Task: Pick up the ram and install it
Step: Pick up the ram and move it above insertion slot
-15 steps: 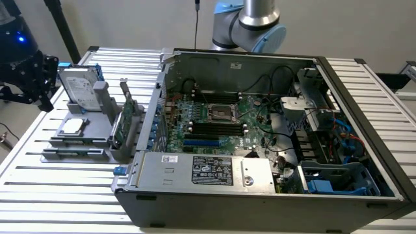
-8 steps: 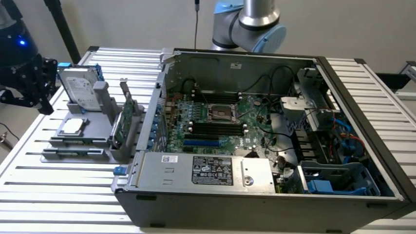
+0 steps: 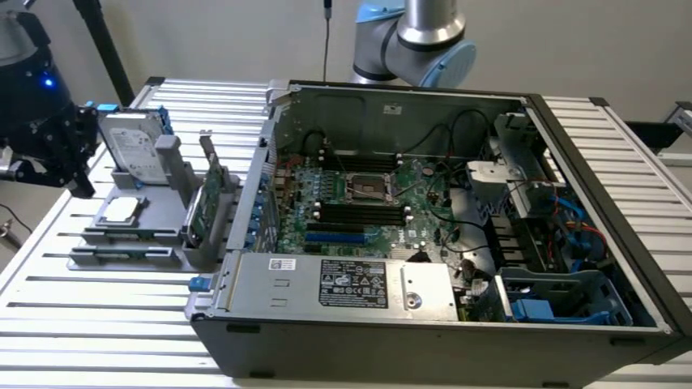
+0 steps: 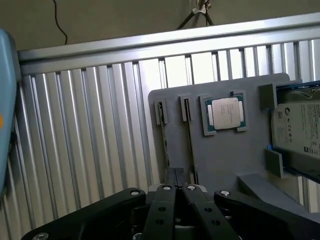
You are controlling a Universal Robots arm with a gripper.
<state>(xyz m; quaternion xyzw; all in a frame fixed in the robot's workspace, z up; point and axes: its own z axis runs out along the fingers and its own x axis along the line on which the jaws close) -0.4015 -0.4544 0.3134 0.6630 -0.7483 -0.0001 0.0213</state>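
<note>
Found gripper fully closed, jaws pressed together, gripping nothing. Recorded it hanging over the grey holder at the exterior view's left of the open computer case. Noted the ram seated on edge in a narrow slot at the holder's near end, just beside the closed jaws.

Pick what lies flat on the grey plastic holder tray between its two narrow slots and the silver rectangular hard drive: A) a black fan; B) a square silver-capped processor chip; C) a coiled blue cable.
B: the square silver-capped processor chip lies flat on the grey plastic holder tray, beside the silver rectangular hard drive.
</note>
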